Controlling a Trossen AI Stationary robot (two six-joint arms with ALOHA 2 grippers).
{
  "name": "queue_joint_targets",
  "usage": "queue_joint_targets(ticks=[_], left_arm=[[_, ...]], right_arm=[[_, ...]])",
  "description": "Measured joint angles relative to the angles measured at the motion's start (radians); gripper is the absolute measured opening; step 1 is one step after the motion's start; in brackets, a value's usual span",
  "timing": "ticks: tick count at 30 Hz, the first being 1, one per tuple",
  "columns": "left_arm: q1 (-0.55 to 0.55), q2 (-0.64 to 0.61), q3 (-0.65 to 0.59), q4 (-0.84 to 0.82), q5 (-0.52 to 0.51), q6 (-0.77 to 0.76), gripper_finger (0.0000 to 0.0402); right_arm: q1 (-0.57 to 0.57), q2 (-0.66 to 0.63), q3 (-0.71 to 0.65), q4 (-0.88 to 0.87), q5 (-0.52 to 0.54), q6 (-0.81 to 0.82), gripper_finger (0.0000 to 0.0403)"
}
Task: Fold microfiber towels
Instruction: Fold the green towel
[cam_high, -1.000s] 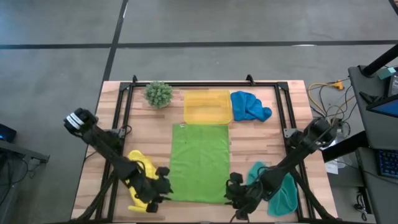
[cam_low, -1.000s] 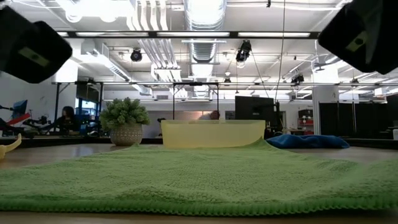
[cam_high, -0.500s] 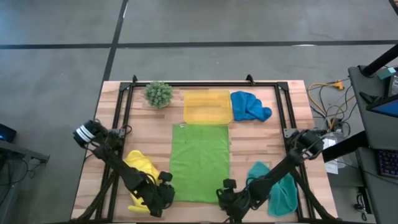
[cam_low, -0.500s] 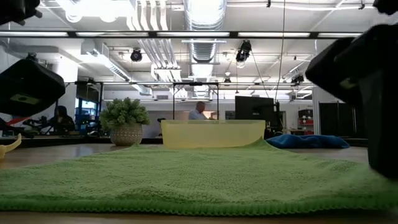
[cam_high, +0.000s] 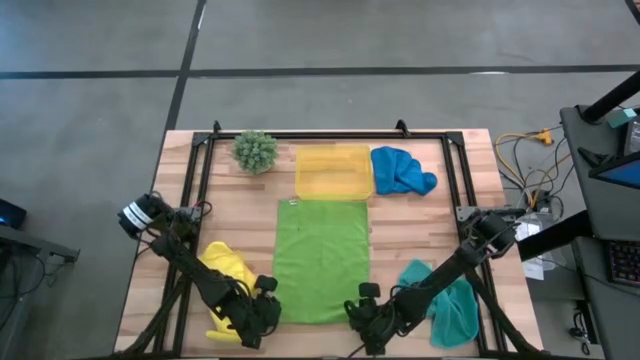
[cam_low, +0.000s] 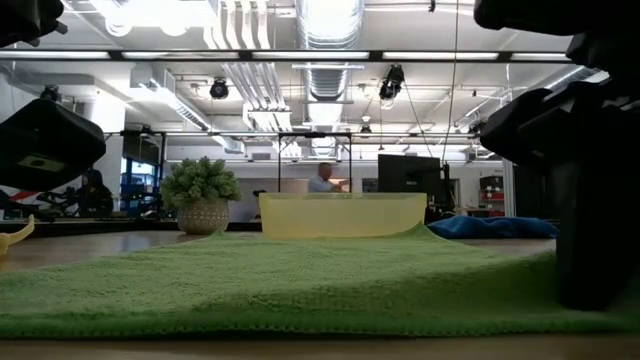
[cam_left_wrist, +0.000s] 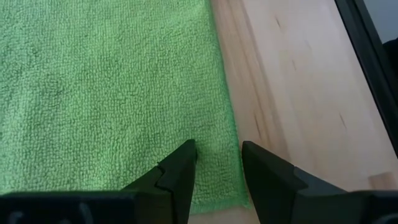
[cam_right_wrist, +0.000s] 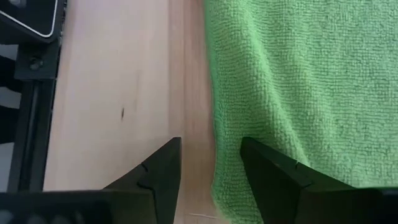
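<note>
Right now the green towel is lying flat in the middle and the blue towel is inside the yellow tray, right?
Not quite. The high view shows the blue towel bunched up on the table beside the yellow tray, not inside it. The green towel does lie flat in the middle.

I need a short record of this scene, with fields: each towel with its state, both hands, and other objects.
green towel: spread flat, table centre
yellow towel: crumpled, beside left arm
teal towel: crumpled, under right arm
blue towel: crumpled, beside the tray
left hand: open, over green towel's near left corner
right hand: open, over green towel's near right corner edge
yellow tray: at the towel's far edge
plant: left of tray
</note>
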Motion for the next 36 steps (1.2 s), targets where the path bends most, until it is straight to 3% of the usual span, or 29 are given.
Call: queue_joint_targets(ticks=[10, 18, 22, 36], left_arm=[[0.0, 0.05, 0.001, -0.005, 0.002, -0.026, 0.0114], [0.001, 0.049, 0.004, -0.008, 0.031, -0.026, 0.0016], [0.001, 0.042, 0.014, -0.012, 0.034, -0.026, 0.0006], [0.002, -0.002, 0.029, -0.017, 0.01, -0.025, 0.0001]], right_arm=[[-0.003, 0.0, 0.0, -0.052, 0.008, 0.043, 0.0118], [-0.003, 0.0, -0.001, -0.055, 0.005, 0.042, 0.0046], [-0.003, 0.0, -0.001, -0.053, -0.027, 0.028, 0.0014], [0.003, -0.008, 0.023, -0.054, -0.073, -0.005, 0.0009]])
